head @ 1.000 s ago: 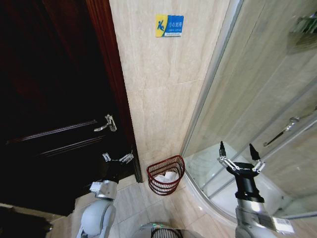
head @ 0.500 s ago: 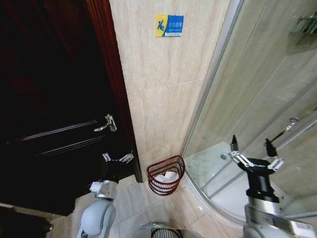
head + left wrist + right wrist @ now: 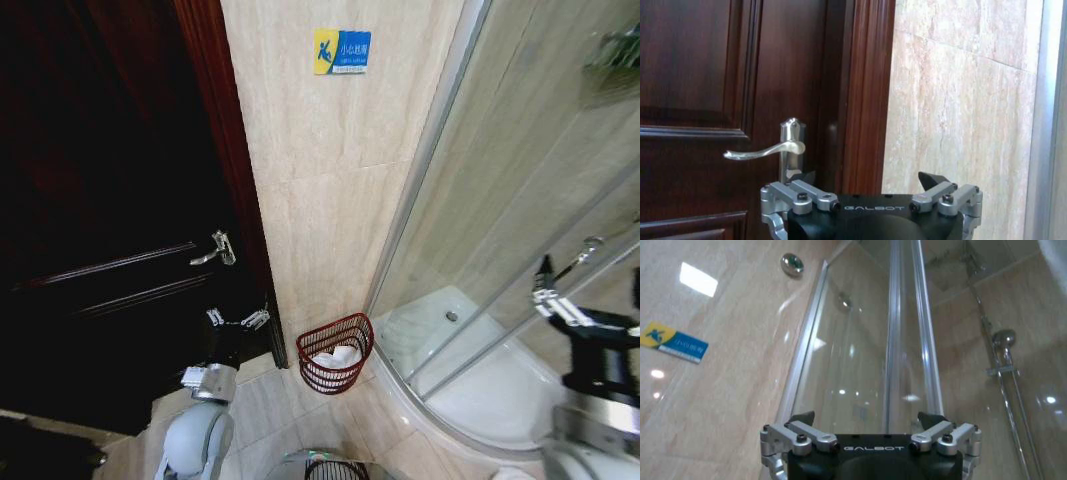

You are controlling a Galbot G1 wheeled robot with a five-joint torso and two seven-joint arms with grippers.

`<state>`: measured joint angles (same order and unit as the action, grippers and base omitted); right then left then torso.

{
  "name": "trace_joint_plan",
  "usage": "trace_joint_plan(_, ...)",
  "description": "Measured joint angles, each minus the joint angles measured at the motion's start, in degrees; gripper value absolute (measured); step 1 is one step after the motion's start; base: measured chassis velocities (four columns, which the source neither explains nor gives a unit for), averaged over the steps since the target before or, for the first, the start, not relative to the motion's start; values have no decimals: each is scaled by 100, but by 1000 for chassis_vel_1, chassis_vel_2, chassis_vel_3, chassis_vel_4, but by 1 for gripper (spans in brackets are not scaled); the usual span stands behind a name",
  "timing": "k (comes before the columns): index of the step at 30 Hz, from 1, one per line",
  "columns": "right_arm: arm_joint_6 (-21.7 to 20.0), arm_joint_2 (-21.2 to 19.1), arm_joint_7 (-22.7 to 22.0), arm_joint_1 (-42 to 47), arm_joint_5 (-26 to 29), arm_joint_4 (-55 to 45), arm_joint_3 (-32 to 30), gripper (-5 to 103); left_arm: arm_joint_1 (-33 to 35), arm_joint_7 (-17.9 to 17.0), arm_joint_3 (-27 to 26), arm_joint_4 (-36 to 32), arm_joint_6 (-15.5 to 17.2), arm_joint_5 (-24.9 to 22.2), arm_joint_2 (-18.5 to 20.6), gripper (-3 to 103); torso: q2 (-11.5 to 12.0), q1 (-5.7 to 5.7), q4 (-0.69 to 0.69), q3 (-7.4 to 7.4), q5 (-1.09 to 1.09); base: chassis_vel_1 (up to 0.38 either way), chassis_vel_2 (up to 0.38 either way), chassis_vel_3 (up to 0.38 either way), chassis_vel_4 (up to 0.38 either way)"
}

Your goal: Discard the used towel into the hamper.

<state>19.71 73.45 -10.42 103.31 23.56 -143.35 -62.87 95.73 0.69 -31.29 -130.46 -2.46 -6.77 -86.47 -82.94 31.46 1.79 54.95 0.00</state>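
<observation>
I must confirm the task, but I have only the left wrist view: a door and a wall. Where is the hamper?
Observer: The hamper stands on the floor at the foot of the wall, between the door frame and the shower glass.
Operator: Is something inside it?
Observer: Yes, white cloth lies inside, seemingly the towel.
Operator: And the right gripper?
Observer: The right gripper is open and empty, facing the shower glass, apart from the hamper.

We see a bathroom: a curved glass shower enclosure (image 3: 480, 230), beige wall tiles (image 3: 330, 180) and a shower head (image 3: 1003, 338)
</observation>
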Motion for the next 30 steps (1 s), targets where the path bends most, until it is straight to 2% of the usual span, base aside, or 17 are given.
trace_joint_plan(5, 39, -263, 169, -182, 267, 1, -345, 100, 0, 0, 0, 2, 0, 0, 0, 100, 0, 0, 0, 0, 0, 0, 0, 0, 0)
trace_joint_plan(9, 239, -156, 311, -163, 282, 2, -359, 100, 0, 0, 0, 3, 0, 0, 0, 100, 0, 0, 0, 0, 0, 0, 0, 0, 0)
trace_joint_plan(13, 333, -32, 231, -99, 220, 3, -534, 100, 0, 0, 0, 4, 0, 0, 0, 100, 0, 0, -1, 0, 0, 0, 0, 0, 0)
trace_joint_plan(21, 458, -56, 246, -50, 481, 5, -1008, 100, 0, 0, 0, 4, 0, 0, 0, 100, 0, 0, 0, 0, 0, 0, 0, 0, 0)
trace_joint_plan(30, 531, -83, 307, -52, 540, 9, -1057, 100, 0, 0, 0, 4, 0, 0, 0, 100, 0, 0, -2, 0, 0, 0, 0, 0, 0)
